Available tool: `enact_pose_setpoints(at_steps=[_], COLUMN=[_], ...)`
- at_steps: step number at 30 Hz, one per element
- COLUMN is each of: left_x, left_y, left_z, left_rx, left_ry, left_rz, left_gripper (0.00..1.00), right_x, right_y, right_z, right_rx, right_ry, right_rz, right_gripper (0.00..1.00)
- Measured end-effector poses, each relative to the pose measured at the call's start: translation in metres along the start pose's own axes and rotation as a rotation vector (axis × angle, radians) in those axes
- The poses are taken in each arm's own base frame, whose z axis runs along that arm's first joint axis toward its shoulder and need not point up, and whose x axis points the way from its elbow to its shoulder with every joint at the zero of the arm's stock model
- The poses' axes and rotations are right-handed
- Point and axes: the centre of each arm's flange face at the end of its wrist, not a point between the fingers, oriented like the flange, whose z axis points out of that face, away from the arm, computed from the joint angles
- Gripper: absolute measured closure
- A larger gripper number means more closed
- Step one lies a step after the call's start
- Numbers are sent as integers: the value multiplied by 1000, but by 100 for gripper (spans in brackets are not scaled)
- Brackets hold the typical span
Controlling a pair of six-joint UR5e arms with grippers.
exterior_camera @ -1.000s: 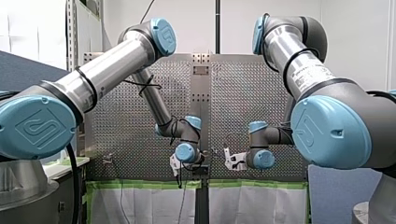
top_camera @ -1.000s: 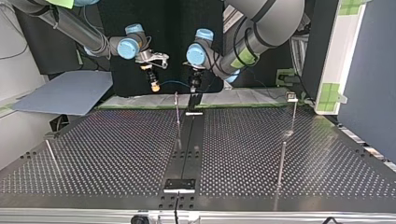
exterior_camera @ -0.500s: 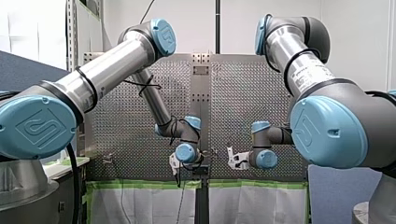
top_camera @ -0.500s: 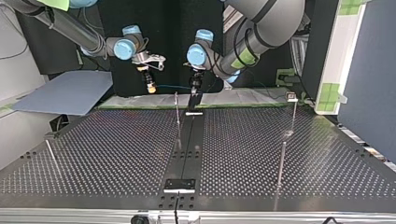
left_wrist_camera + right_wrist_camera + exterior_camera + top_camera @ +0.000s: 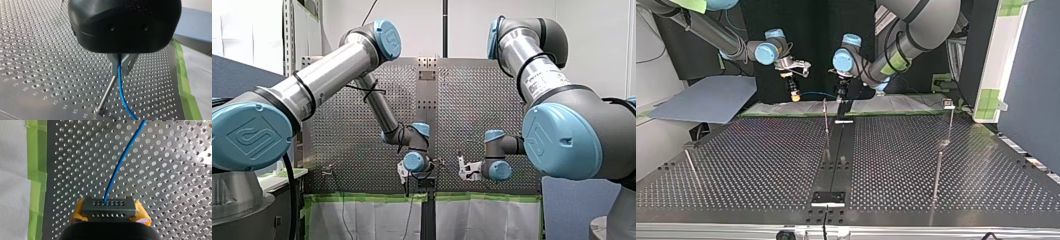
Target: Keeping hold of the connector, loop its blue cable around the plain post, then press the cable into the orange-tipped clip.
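My right gripper clamps a grey, hole-dotted connector between yellow pads. Its thin blue cable runs above the table to my left gripper, which pinches it just beside a post.

Engraved numbers 18 to 26 run along the perforated table toward the base of the post. In the front view, a UR emblem marks the blue joint caps at eight and four o'clock.
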Motion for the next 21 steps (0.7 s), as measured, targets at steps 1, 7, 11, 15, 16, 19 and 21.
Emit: enact_pose_setpoints(at_steps=[1, 7, 11, 15, 16, 19, 21], left_x=[0, -2, -4, -4, -2, 2, 3], left_y=[-1, 0, 0, -1, -1, -1, -2], left_z=[0, 2, 4, 8, 10, 13, 14], left_rx=[0, -12, -21, -28, -33, -45, -46], left_ry=[-1, -4, -5, 1, 5, 21, 25], left_rz=[1, 12, 22, 32, 39, 58, 63], left_gripper=[100, 100, 100, 100, 100, 100, 100], right_x=[0, 1, 1, 1, 1, 0, 0], right_y=[0, 2, 3, 5, 5, 7, 8], right_z=[0, 1, 1, 1, 1, 1, 2], right_rx=[1, -1, -2, -4, -5, -7, -10], right_ry=[1, 4, 4, 4, 4, 3, 3], right_rz=[0, 1, 1, 2, 2, 3, 3], right_gripper=[100, 100, 100, 100, 100, 100, 100])
